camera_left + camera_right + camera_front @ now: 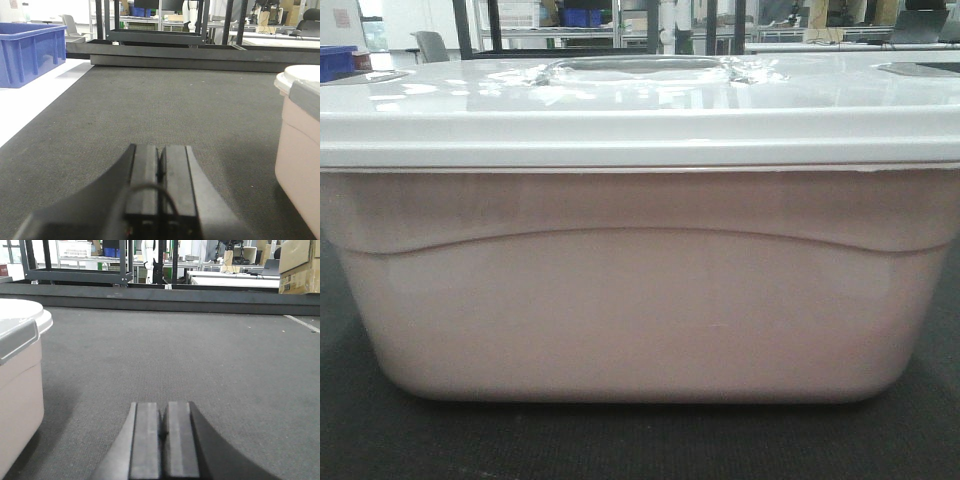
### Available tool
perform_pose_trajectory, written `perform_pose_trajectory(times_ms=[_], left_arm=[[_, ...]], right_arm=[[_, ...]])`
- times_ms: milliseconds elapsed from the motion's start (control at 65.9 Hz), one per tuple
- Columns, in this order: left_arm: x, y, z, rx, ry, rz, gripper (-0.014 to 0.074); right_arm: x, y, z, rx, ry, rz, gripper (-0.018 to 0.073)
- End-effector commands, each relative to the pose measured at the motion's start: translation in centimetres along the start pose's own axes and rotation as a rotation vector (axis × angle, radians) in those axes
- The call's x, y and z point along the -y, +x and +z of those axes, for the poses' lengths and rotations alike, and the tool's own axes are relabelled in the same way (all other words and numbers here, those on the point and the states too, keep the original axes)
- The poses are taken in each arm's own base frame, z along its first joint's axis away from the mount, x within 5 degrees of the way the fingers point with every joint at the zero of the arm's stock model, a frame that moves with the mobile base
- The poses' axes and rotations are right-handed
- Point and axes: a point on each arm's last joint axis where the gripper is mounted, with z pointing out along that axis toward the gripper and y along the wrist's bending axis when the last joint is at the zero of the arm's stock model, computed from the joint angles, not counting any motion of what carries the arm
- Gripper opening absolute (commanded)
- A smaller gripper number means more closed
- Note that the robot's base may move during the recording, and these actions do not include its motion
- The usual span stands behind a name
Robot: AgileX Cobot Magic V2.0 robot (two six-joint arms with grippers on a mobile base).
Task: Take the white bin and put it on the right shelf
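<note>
Filling our front view from edge to edge, the white bin (640,300) sits upright on a dark grey mat (640,440), its pinkish translucent wall crossed by a curved moulded line and its glossy white lid (640,115) closed on top, with a recessed grip in the lid's middle. We see the bin again at the right edge of our left wrist view (300,165) and at the left edge of our right wrist view (17,385), so it stands between our two arms, beside each and touched by neither as far as these views show. Our left gripper (160,152) hangs low over the mat with its two black fingers pressed together and nothing between them. Our right gripper (164,409) is the same, fingers closed flat against each other, pointing across bare mat. To the left of the mat, on a pale floor, stands a blue crate (30,52). Beyond the far edge of the mat runs a low black frame (200,52), and behind it we make out racks, desks and a grey chair (70,25), too far off to tell in detail. Cardboard boxes (300,265) are stacked at the upper right of our right wrist view.
</note>
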Motion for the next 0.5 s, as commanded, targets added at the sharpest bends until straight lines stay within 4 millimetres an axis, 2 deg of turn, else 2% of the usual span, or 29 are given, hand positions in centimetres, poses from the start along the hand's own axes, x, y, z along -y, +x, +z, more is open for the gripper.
perform_pose_trajectory(times_ms=[0,486], left_arm=[[-0.02,-0.93,-0.1,0.1,-0.001,-0.003,-0.0126],[-0.02,-0.93,-0.1,0.1,-0.001,-0.003,-0.0126]], right_arm=[[0.0,-0.97,-0.19,0.109,0.003,-0.01,0.0039],[0.0,-0.97,-0.19,0.109,0.003,-0.01,0.0039]])
